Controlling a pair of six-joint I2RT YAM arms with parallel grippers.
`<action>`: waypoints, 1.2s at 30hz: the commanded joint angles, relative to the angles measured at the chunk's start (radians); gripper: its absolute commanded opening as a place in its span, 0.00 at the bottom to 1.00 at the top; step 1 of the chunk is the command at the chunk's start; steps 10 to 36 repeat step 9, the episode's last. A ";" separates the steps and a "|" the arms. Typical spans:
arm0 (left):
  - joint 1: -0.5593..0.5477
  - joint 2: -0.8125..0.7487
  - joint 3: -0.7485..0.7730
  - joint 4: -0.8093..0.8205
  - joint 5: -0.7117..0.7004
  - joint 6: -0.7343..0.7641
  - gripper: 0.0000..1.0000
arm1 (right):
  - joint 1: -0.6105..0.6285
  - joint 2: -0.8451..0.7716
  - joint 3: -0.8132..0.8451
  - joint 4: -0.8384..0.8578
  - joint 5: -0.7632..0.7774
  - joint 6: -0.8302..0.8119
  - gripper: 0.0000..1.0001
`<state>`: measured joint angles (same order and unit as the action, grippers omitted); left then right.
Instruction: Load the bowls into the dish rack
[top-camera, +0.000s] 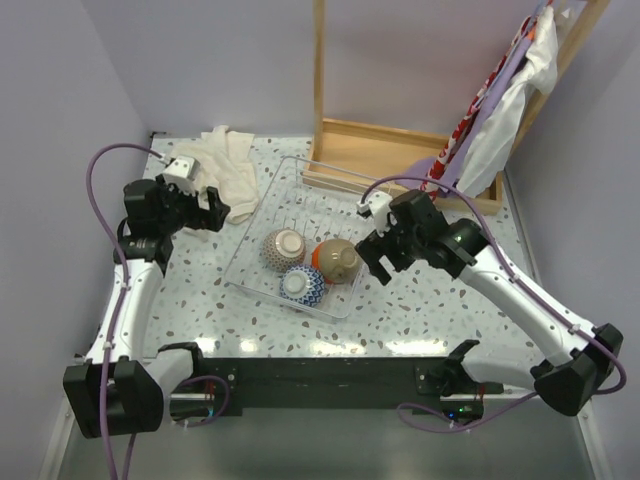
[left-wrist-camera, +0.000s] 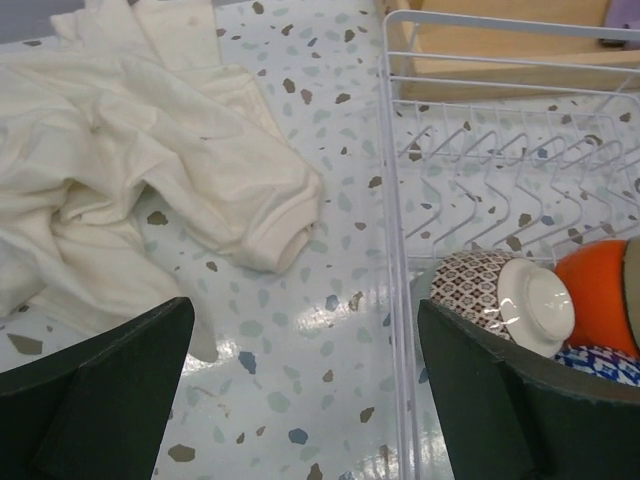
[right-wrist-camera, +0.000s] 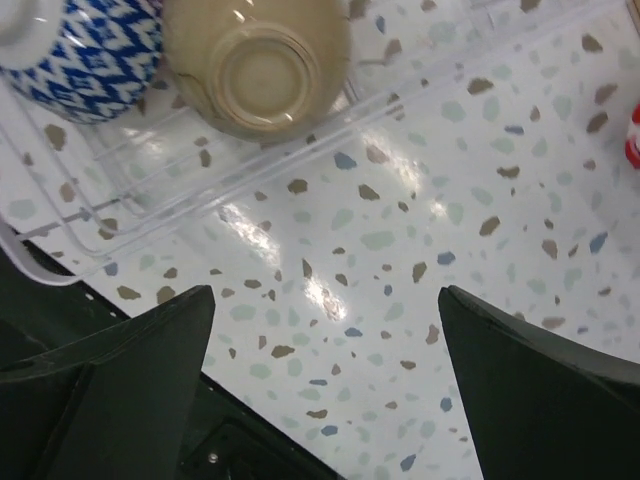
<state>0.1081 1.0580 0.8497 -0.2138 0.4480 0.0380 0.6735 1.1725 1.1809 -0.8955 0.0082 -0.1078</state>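
Four bowls are seen in the rack (top-camera: 300, 205), clustered at its near end: one brown-patterned (top-camera: 284, 247), one tan (top-camera: 340, 260), one blue (top-camera: 303, 285), one orange (top-camera: 316, 256). The left gripper (left-wrist-camera: 305, 312), near one cloth (top-camera: 225, 165), and the right gripper (right-wrist-camera: 325, 292) are both held spread and empty.

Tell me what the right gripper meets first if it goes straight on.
Likely the bare table, just outside the dish rack; the tan bowl sits off that line. Depth unclear.
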 joint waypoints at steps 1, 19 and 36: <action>-0.005 0.034 -0.020 0.085 -0.155 -0.001 1.00 | -0.026 -0.129 -0.084 0.035 0.205 0.129 0.99; -0.004 0.103 -0.014 0.136 -0.158 -0.003 1.00 | -0.074 -0.209 -0.122 -0.019 0.252 0.132 0.99; -0.004 0.103 -0.014 0.136 -0.158 -0.003 1.00 | -0.074 -0.209 -0.122 -0.019 0.252 0.132 0.99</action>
